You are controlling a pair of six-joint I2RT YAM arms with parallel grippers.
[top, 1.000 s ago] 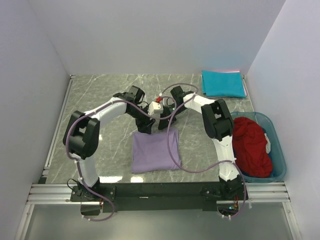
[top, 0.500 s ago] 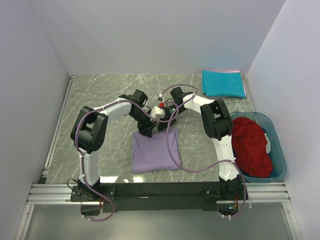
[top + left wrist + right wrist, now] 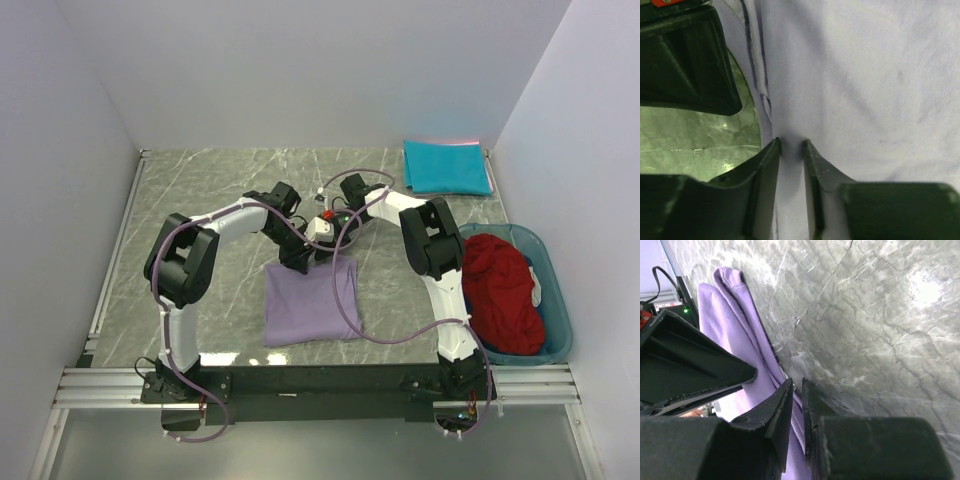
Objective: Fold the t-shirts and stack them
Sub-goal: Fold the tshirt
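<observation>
The folded purple shirt [image 3: 310, 305] lies flat on the surface [image 3: 200, 200] left of the bin [image 3: 562, 315], soft, light and limp (it probably sags wherever unsupported), so hold its far hem, where the left hand [image 3: 791, 145] and right hand [image 3: 796, 385] each pinch cloth.
</observation>
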